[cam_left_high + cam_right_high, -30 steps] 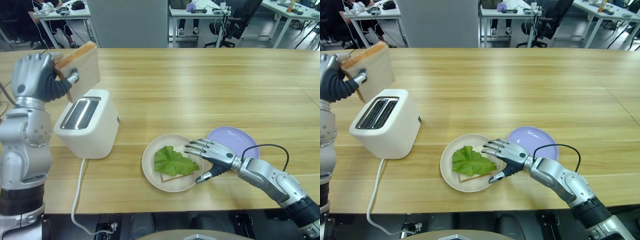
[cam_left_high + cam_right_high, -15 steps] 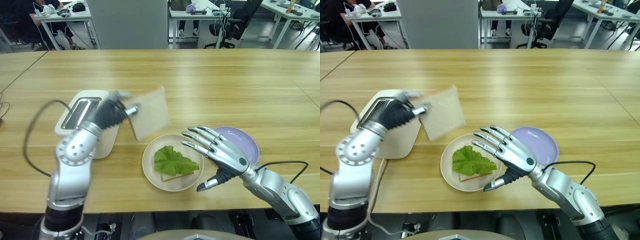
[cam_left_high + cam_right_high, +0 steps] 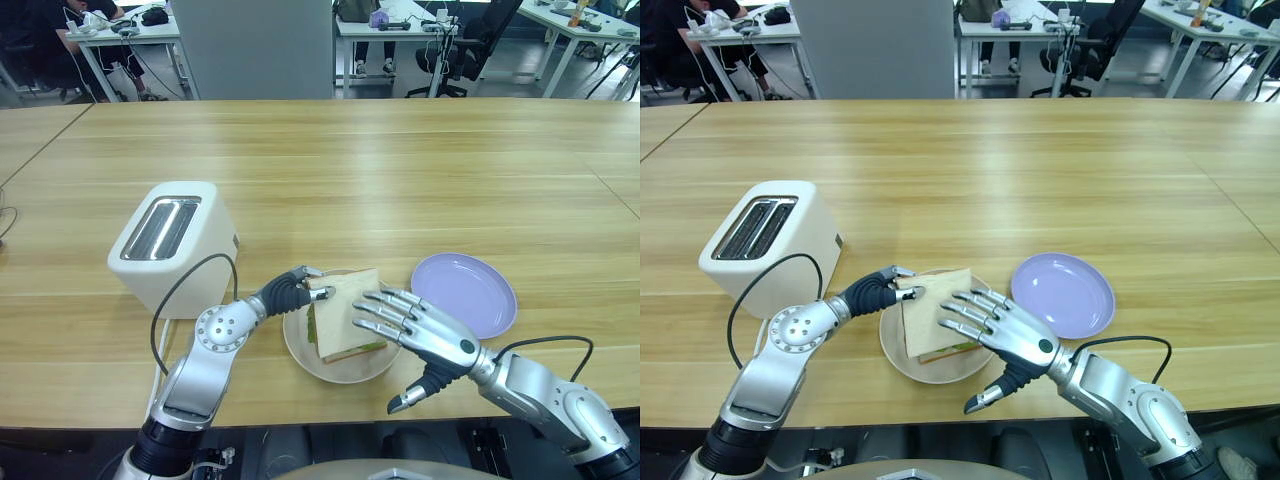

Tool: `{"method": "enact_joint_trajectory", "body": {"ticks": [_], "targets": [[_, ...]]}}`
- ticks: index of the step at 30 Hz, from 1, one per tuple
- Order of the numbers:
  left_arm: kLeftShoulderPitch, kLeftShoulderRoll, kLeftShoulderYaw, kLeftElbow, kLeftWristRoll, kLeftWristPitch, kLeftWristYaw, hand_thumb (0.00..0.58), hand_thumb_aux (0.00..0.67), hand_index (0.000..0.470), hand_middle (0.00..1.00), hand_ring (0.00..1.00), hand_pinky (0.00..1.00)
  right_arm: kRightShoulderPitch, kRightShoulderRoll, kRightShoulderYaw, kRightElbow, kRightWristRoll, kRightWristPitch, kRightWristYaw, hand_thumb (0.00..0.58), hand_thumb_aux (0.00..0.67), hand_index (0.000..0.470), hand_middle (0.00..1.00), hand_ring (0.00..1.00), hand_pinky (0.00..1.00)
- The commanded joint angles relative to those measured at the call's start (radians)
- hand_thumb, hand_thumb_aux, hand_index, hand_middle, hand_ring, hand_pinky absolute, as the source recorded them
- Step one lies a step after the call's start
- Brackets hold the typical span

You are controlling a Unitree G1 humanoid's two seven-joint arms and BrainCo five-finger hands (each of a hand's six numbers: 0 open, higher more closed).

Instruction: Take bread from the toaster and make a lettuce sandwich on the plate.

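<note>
top slice (image 3: 345, 308) is a pale, squarish piece of bread with a thin tan crust. it sits on the stack in the middle of the plate (image 3: 345, 376), turned a bit so one corner points away from the robot. under it a dark green strip of lettuce (image 3: 312, 326) peeks out on the plate's left side, and the bottom slice (image 3: 347, 354) shows as a light edge toward the plate's near rim. can't tell if the top slice is lying fully flat.

left hand (image 3: 288, 295) is at the plate's left rim, fingers pinched on the far-left corner of the top slice. right hand (image 3: 435, 340) hangs over the plate's right side with fingers spread wide, holding nothing. its fingertips cover the right edge of the bread and that part of the rim.

white toaster (image 3: 175, 245) stands left of the plate and a bit farther back, slots up. a purple plate (image 3: 465, 293) sits just right of the plate on the wooden counter (image 3: 400, 180).
</note>
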Motion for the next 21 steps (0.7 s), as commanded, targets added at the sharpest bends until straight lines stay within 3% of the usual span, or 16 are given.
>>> {"method": "enact_joint_trajectory", "body": {"ticks": [1, 11, 14, 15, 16, 21], "targets": [[-0.008, -0.001, -0.03, 0.074, 0.038, -0.072, 0.042, 0.58, 0.67, 0.46, 1.0, 1.0, 1.0, -0.003, -0.023, 0.048, 0.038, -0.021, 0.014, 0.092, 0.0, 0.0, 0.0, 0.0, 0.0, 0.0], [-0.03, -0.012, -0.118, 0.225, 0.151, -0.24, 0.127, 0.58, 0.67, 0.46, 1.0, 1.0, 1.0, -0.074, -0.008, 0.132, 0.116, -0.036, 0.042, 0.193, 0.0, 0.0, 0.0, 0.0, 0.0, 0.0], [-0.059, 0.012, -0.168, 0.289, 0.27, -0.331, 0.191, 0.58, 0.67, 0.46, 1.0, 1.0, 1.0, -0.103, 0.001, 0.158, 0.151, -0.038, 0.049, 0.218, 0.0, 0.0, 0.0, 0.0, 0.0, 0.0], [-0.071, 0.027, -0.188, 0.31, 0.32, -0.369, 0.219, 0.46, 0.365, 0.251, 0.0, 0.0, 0.0, -0.113, 0.003, 0.166, 0.162, -0.038, 0.051, 0.225, 0.0, 0.0, 0.0, 0.0, 0.0, 0.0], [-0.083, 0.039, -0.203, 0.326, 0.362, -0.402, 0.242, 0.0, 0.0, 0.0, 0.0, 0.0, 0.0, -0.121, 0.004, 0.171, 0.169, -0.036, 0.051, 0.232, 0.0, 0.0, 0.0, 0.0, 0.0, 0.0], [-0.168, 0.154, -0.282, 0.385, 0.655, -0.539, 0.381, 0.0, 0.0, 0.0, 0.0, 0.0, 0.0, -0.141, 0.003, 0.182, 0.174, -0.008, 0.064, 0.273, 0.0, 0.0, 0.0, 0.0, 0.0, 0.0]]}}
